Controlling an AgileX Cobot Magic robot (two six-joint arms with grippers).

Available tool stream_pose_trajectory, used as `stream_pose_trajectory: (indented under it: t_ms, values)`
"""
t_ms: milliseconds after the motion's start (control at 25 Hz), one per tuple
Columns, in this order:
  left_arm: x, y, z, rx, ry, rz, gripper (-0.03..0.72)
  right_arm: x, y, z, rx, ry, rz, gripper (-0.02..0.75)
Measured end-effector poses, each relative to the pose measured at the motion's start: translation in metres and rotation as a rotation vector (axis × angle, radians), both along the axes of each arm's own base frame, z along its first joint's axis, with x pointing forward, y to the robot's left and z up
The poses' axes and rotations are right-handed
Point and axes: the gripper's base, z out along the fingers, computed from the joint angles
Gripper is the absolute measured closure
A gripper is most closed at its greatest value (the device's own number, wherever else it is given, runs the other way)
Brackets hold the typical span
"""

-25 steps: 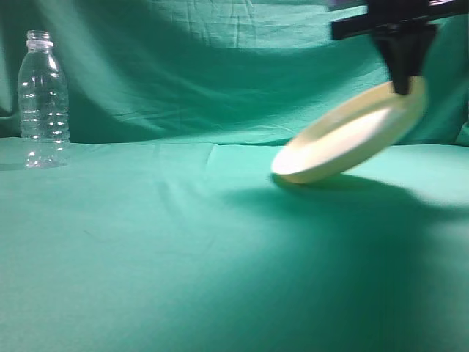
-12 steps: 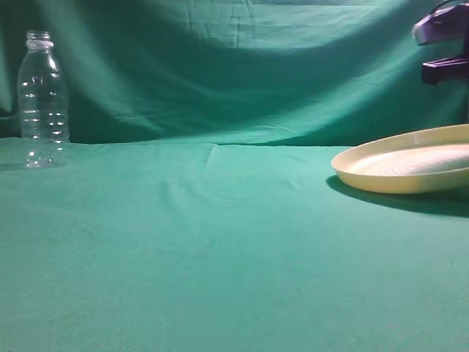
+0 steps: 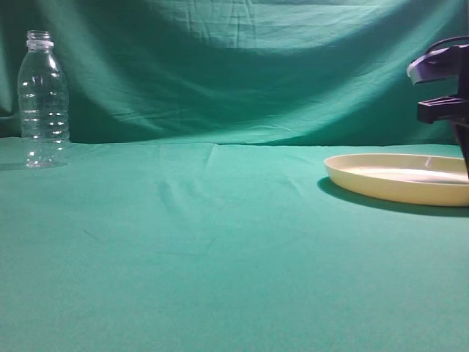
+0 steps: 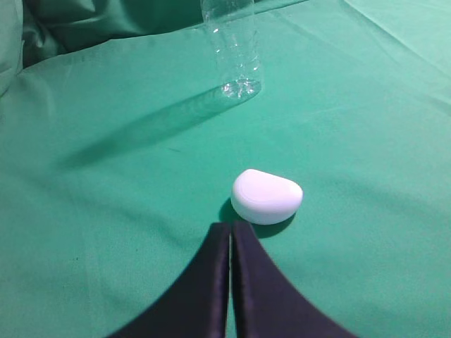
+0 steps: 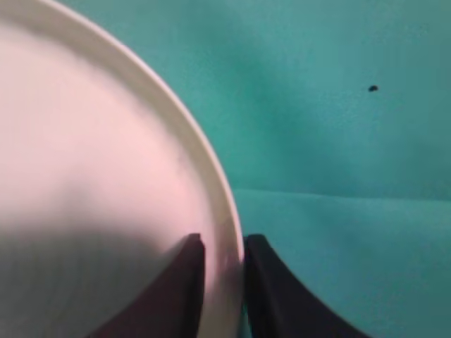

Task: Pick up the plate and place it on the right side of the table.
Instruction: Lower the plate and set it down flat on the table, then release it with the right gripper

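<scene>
Plate point(image 3: 399, 178): lies flat on the table point(image 3: 220, 249) at the far right of the exterior view; its right part is cut off by the frame edge and partly covered by the arm.
Plate, close up point(image 5: 106, 183): only one arc of the rim and part of the pale inside show in the right wrist view; the near part is in shadow.
Right gripper point(image 5: 224, 282): fingers narrow, one inside the rim and one outside, closed on the plate's rim; the fingertips are blurred.
Right arm point(image 3: 443, 88): only dark parts show at the right edge of the exterior view; the fingers themselves cannot be made out there.
Left gripper point(image 4: 230, 236): fingers pressed together with nothing between them, above the cloth.
White lump point(image 4: 266, 196): rounded, on the table just beyond the left fingertips; what it is cannot be told.
Bottle point(image 3: 43, 100): clear, upright at far left, well apart from the plate; its top is cut off in the left wrist view point(image 4: 232, 49).
</scene>
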Motion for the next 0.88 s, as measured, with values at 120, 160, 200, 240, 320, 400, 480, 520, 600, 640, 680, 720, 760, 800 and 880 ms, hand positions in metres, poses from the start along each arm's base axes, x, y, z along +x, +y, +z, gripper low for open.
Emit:
stream_pose_trajectory:
  t_ms: [120,160,200,240,320,400,480,520,600,640,680,720,760,800,880]
  values:
    - [0.000,0.000,0.000,0.000,0.000,0.000,0.688,-0.001,0.000,-0.001,-0.002,0.019,-0.004,0.394]
    - [0.000,0.000,0.000,0.000,0.000,0.000,0.688,-0.003,0.000,0.000,-0.005,0.028,-0.005,0.342]
    - [0.000,0.000,0.000,0.000,0.000,0.000,0.688,-0.004,-0.001,0.003,-0.007,0.033,-0.007,0.297]
    - [0.000,0.000,0.000,0.000,0.000,0.000,0.688,-0.006,-0.001,0.007,-0.008,0.035,-0.009,0.269]
    - [0.000,0.000,0.000,0.000,0.000,0.000,0.688,-0.010,-0.002,0.019,-0.009,0.026,-0.016,0.274]
    - [0.000,0.000,0.000,0.000,0.000,0.000,0.688,-0.016,-0.003,0.037,-0.006,0.003,-0.037,0.232]
    - [0.000,0.000,0.000,0.000,0.000,0.000,0.688,-0.025,-0.004,0.058,-0.002,-0.017,-0.060,0.248]
    - [0.000,0.000,0.000,0.000,0.000,0.000,0.688,-0.031,-0.005,0.071,0.007,-0.035,-0.070,0.248]
    - [0.000,0.000,0.000,0.000,0.000,0.000,0.688,-0.044,-0.005,0.097,0.028,-0.073,-0.083,0.248]
    - [0.000,0.000,0.000,0.000,0.000,0.000,0.688,-0.052,-0.005,0.111,0.044,-0.101,-0.089,0.248]
    - [0.000,0.000,0.000,0.000,0.000,0.000,0.688,-0.061,-0.005,0.125,0.065,-0.132,-0.095,0.295]
    - [0.000,0.000,0.000,0.000,0.000,0.000,0.688,-0.070,-0.005,0.139,0.084,-0.162,-0.099,0.351]
    - [0.000,0.000,0.000,0.000,0.000,0.000,0.688,-0.079,-0.005,0.151,0.106,-0.187,-0.103,0.421]
    - [0.000,0.000,0.000,0.000,0.000,0.000,0.688,-0.090,-0.005,0.165,0.132,-0.220,-0.106,0.500]
    - [0.000,0.000,0.000,0.000,0.000,0.000,0.688,-0.111,-0.004,0.188,0.178,-0.277,-0.102,0.638]
